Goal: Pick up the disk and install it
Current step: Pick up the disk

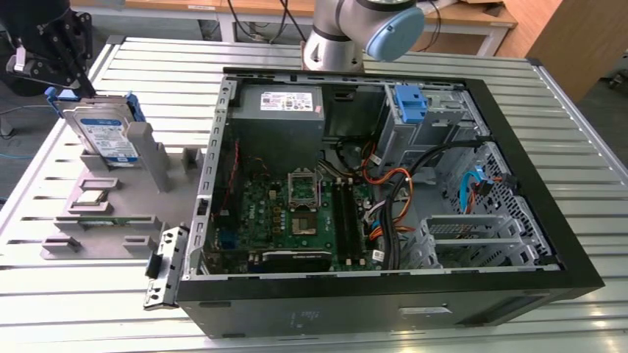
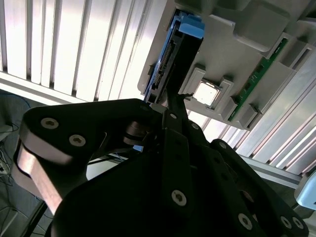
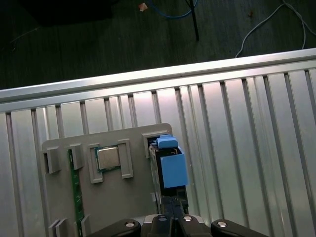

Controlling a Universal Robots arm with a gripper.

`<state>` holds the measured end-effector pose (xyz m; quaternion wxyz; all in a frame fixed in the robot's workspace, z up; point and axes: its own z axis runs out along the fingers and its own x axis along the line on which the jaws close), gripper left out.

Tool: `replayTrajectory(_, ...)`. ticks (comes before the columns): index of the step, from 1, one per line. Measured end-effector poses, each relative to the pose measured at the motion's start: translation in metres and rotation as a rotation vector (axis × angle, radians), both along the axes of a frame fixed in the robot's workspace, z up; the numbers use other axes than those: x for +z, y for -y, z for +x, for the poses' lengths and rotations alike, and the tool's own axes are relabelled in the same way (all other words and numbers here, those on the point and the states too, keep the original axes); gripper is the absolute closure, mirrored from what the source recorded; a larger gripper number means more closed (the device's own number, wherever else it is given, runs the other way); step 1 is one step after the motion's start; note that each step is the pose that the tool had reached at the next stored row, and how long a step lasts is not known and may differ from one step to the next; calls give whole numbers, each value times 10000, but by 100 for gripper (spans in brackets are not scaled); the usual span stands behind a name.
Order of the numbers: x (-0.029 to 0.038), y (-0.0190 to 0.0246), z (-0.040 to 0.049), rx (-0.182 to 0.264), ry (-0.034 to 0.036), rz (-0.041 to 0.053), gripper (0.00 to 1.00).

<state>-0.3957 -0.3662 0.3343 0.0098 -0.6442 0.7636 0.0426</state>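
At the exterior view's left, on the slatted counter (image 1: 59, 294), the disk (image 1: 103, 136) stands on end in a grey holder (image 1: 132, 213), well apart from the open computer case (image 1: 343, 309). Its long axis runs upright, slightly tilted, pointing straight at the claw (image 1: 70, 87), which hangs at the disk's blue upper end. The claw is fully shut; whether it grips cannot be told.

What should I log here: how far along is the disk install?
Done: nothing yet shows; the disk stands upright in the grey holder on the table, outside the computer case. In hand: the hand is at the disk's top edge; grip unclear. Left: lifting it out and installing it.
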Motion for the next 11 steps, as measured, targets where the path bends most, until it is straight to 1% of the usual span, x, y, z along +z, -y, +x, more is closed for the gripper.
replayTrajectory(8,-2,0,0,0,0,0,89)
replayTrajectory(10,-2,0,0,0,-1,0,77)
replayTrajectory(11,-3,0,0,0,0,0,77)
